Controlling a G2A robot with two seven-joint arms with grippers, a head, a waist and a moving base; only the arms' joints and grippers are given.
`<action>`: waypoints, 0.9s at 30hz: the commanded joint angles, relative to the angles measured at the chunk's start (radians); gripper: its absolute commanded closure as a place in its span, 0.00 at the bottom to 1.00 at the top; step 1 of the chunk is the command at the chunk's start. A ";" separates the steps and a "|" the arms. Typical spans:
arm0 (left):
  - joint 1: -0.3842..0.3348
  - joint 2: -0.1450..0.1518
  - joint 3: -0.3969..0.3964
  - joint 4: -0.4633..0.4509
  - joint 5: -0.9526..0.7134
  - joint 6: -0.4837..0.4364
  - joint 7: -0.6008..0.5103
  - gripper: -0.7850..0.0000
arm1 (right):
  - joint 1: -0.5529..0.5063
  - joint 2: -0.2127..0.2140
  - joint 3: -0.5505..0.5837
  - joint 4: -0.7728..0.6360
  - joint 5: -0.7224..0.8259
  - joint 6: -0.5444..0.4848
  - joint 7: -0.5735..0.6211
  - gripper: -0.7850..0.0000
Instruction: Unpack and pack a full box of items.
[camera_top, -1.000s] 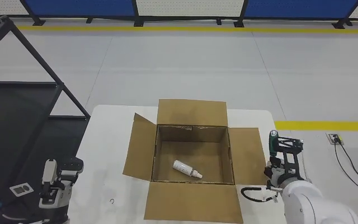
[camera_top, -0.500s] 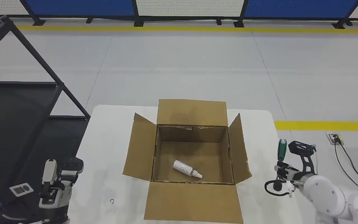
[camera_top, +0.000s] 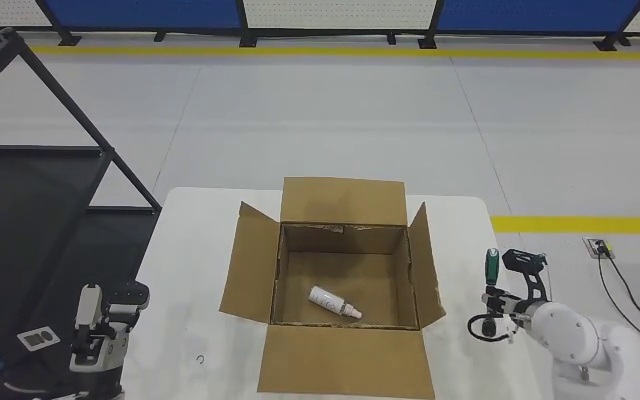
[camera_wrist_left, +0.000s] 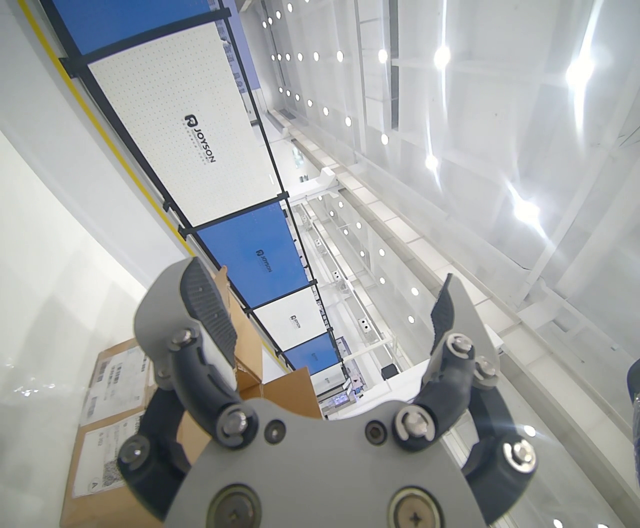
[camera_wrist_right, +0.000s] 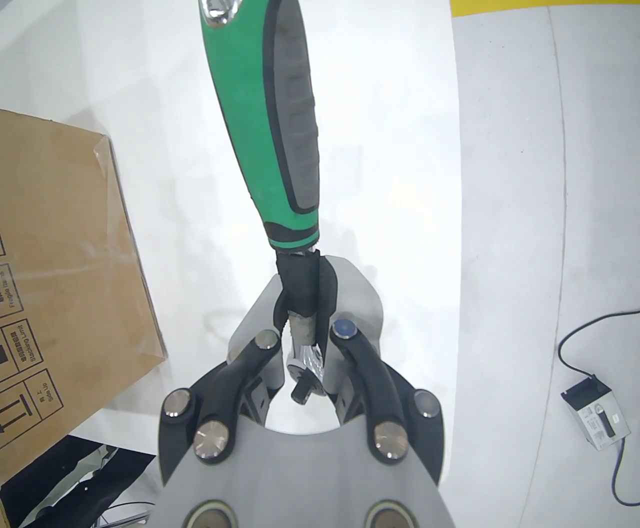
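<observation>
In the right gripper (camera_wrist_right: 304, 296), green-and-grey ratchet (camera_wrist_right: 270, 125)

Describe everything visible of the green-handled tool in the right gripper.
The tool looks like a ratchet wrench: a long green handle with grey rubbery grip inlays, a shiny metal end cap, and a chrome ratchet head with a dark square drive. The right gripper is shut on its neck, handle pointing out beyond it. It is held near the table's right edge, beside the cardboard box. Only the gripper touches it.

Cardboard box (camera_top: 345, 203) on white table (camera_top: 190, 270)
</observation>
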 joint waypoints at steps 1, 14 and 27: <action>0.000 0.000 0.000 0.000 0.000 0.000 0.000 0.00 | 0.006 0.002 -0.027 0.014 -0.028 -0.007 -0.013 1.00; 0.000 0.000 0.000 0.000 0.000 0.000 0.000 0.00 | 0.160 0.016 -0.135 0.217 -0.140 -0.062 0.022 1.00; 0.000 0.000 0.000 0.000 0.000 0.000 0.000 0.00 | 0.216 0.026 -0.158 0.334 -0.173 -0.039 0.026 1.00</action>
